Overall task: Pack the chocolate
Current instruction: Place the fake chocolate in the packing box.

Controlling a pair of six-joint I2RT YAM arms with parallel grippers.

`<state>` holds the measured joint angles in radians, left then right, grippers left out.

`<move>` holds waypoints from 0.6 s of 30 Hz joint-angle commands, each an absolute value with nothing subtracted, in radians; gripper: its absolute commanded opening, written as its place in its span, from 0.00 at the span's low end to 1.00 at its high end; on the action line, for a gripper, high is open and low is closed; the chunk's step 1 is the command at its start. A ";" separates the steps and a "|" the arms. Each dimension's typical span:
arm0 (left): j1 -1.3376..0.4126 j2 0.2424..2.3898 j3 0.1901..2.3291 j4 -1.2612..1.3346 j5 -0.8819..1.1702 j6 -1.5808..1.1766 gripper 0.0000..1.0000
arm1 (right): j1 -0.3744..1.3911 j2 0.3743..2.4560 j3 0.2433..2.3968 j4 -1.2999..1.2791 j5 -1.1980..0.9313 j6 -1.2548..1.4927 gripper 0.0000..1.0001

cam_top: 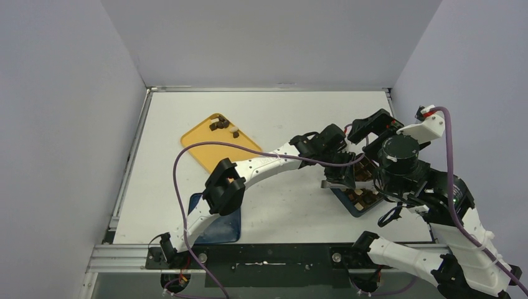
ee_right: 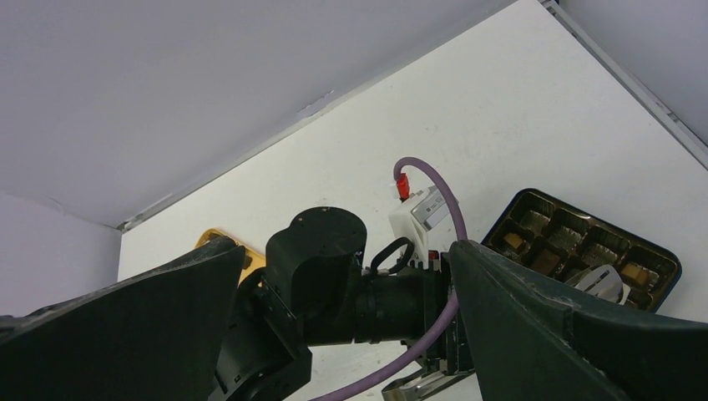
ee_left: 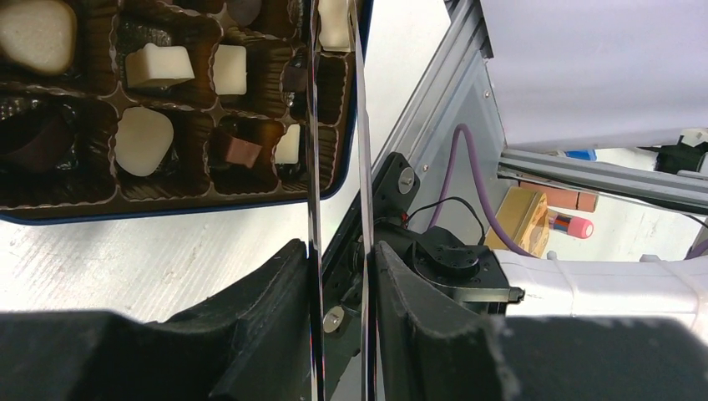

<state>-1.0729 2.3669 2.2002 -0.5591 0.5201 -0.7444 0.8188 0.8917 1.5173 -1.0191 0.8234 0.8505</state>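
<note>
The left fingers [ee_left: 386,267] are clamped on one pair of metal tongs [ee_left: 313,125], which reaches over the single chocolate box [ee_left: 167,215] on the worktop [ee_left: 125,259]. In the box, the chocolate [ee_left: 144,140] shows six cream-white pieces and one brown cube. The right fingers [ee_right: 501,284] gape wide, holding nothing. About three pieces lie on the one orange tray [cam_top: 205,149].

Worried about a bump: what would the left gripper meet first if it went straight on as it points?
Probably the box rim: the tongs in the left gripper reach over it, by a white chocolate. Height unclear.
</note>
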 commanded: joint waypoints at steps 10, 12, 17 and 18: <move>-1.073 2.375 2.315 -0.579 0.496 -0.726 0.32 | 0.816 0.887 1.555 -0.977 0.825 0.825 1.00; -1.072 2.377 2.333 -0.591 0.491 -0.721 0.32 | 0.817 0.886 1.553 -0.975 0.823 0.825 1.00; -1.065 2.355 2.367 -0.650 0.424 -0.690 0.32 | 0.817 0.885 1.546 -0.956 0.813 0.822 1.00; -1.060 2.348 2.356 -0.649 0.419 -0.691 0.32 | 0.816 0.885 1.545 -0.953 0.812 0.821 1.00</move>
